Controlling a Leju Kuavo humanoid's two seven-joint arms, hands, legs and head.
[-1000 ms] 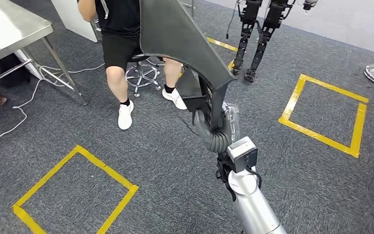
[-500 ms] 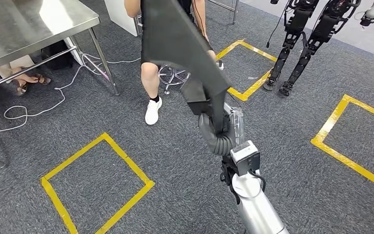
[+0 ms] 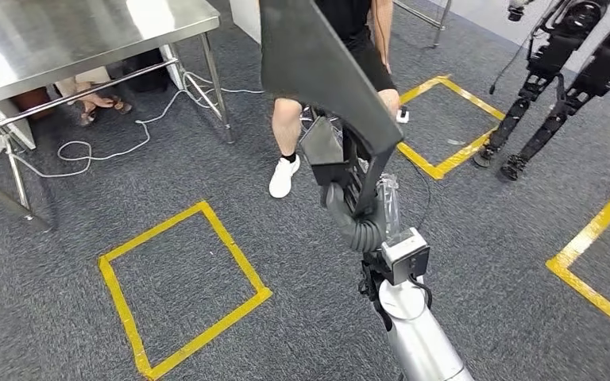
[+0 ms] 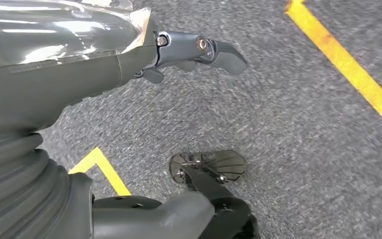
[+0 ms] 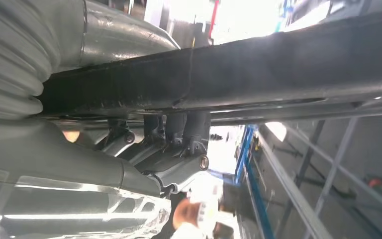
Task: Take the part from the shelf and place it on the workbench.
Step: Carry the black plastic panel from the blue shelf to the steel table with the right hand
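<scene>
R hand (image 3: 355, 208) grips the part (image 3: 318, 71), a big dark curved panel, by its lower edge and holds it upright above the arm, off the floor, w/ the steel bench (image 3: 63, 36) ahead-left across the carpet (image 3: 206, 317). Step in hand, as I read it: carry the part to the bench. To do it well: keep the grip firm since the panel is tall and top-heavy w/ leverage on the wrist; swing wide of the person (image 3: 290, 151) sitting just beyond the part, near the bench leg; watch the cable (image 3: 87, 151) on the floor by the bench; bring the panel in low over the top before letting go. L hand (image 4: 194, 50) hangs over the carpet, fingers apart, holding nothing. Views differ: head view gives the layout, i.e. bench, person, yellow tape squares (image 3: 183, 290), other robot legs (image 3: 540, 103) far right, but the part hides most of the R hand's fingers. R wrist view shows the fingers (image 5: 179, 127) wrapped against the panel's underside edge (image 5: 278, 69), confirming the hold. L wrist view shows the floor.
</scene>
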